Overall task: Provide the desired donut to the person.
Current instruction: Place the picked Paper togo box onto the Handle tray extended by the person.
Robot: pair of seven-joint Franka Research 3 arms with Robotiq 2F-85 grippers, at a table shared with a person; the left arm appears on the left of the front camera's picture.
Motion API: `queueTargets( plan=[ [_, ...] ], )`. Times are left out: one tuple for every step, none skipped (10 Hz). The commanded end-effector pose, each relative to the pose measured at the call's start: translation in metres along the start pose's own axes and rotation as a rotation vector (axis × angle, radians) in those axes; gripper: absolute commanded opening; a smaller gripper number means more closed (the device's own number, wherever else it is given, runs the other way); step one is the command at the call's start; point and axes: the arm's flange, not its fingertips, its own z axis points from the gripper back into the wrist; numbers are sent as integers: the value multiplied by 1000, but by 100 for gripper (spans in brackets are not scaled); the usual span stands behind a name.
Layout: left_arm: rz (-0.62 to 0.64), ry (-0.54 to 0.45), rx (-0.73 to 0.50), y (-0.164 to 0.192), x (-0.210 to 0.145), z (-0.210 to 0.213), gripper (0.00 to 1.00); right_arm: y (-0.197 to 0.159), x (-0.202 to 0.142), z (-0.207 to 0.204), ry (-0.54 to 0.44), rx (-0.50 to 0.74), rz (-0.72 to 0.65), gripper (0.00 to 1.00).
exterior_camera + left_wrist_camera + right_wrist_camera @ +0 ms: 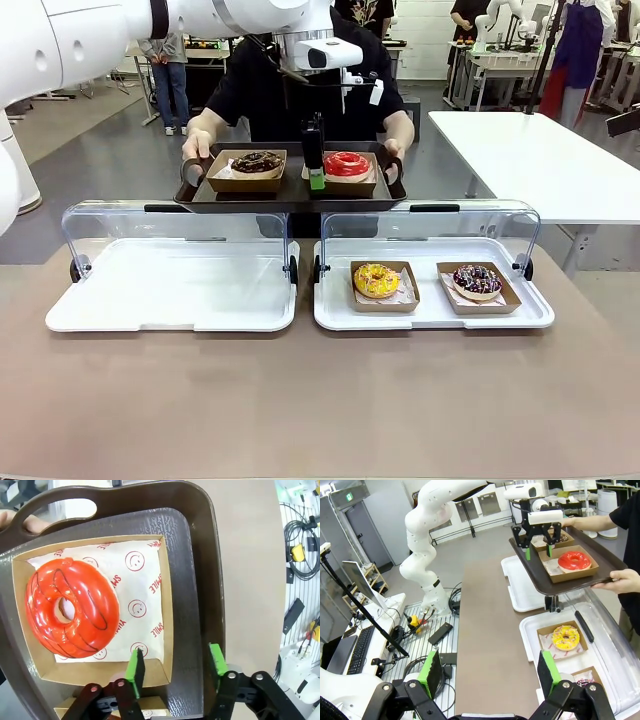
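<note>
Brown tabletop point(300, 400), busy lab

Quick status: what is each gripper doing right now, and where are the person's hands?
Left gripper: open, jaws astride the red donut's box edge.
Right gripper: open, empty.
Person's hands: holding the brown tray.

Grey floor point(110, 160), white side table point(540, 160) at right, bkgd workbenches point(500, 60) w/ equipment.
</note>
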Motion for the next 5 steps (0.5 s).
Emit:
queueTargets(
  plan=[
    [10,-11,-13,2,2,8,100,1,0,0,-5,5,5,100],
    [8,-9,-12,2,2,8,100,1,0,0,-5,5,5,100],
    [3,-10,-7,1,1,10,100,1,0,0,-5,5,5,100],
    [-1,-19,5,-3,-1,15,95,1,0,0,-5,5,5,100],
    [-12,-41,22,-9,-6,23,95,1,0,0,-5,5,5,100]
  ],
)
